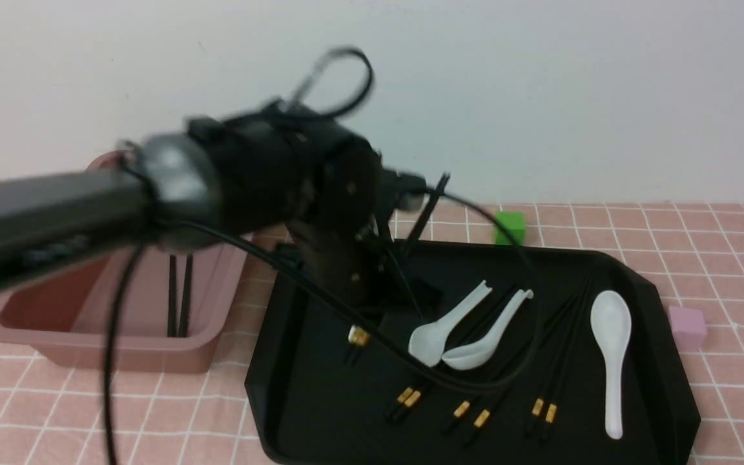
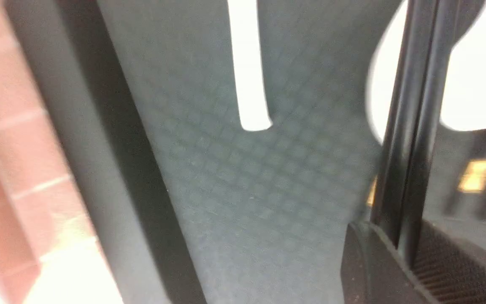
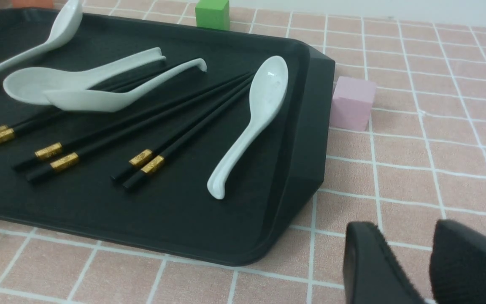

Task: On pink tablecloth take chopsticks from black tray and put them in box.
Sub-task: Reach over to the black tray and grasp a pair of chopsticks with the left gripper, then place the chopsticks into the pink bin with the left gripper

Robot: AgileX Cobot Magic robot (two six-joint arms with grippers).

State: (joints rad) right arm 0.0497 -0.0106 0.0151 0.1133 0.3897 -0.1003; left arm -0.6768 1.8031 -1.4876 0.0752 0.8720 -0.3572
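My left gripper (image 1: 372, 287) hangs over the left part of the black tray (image 1: 320, 413), shut on a pair of black chopsticks (image 1: 425, 206) that tilt steeply, gold bands (image 1: 359, 336) low. In the left wrist view the pair (image 2: 407, 139) runs out from between the fingers (image 2: 365, 270) of that gripper (image 2: 399, 238). More chopsticks (image 1: 543, 408) lie on the tray, seen too in the right wrist view (image 3: 141, 160). Two chopsticks (image 1: 178, 297) lie in the pink box (image 1: 113, 352) at left. My right gripper (image 3: 399, 230) is open over the pink tablecloth (image 3: 437, 147), off the tray's corner (image 3: 310, 147).
White ceramic spoons (image 1: 611, 361) lie among the chopsticks on the tray, two of them (image 1: 456, 339) overlapping. A green cube (image 1: 509, 227) sits behind the tray and a pink cube (image 1: 687, 326) to its right. A plain wall closes the far side.
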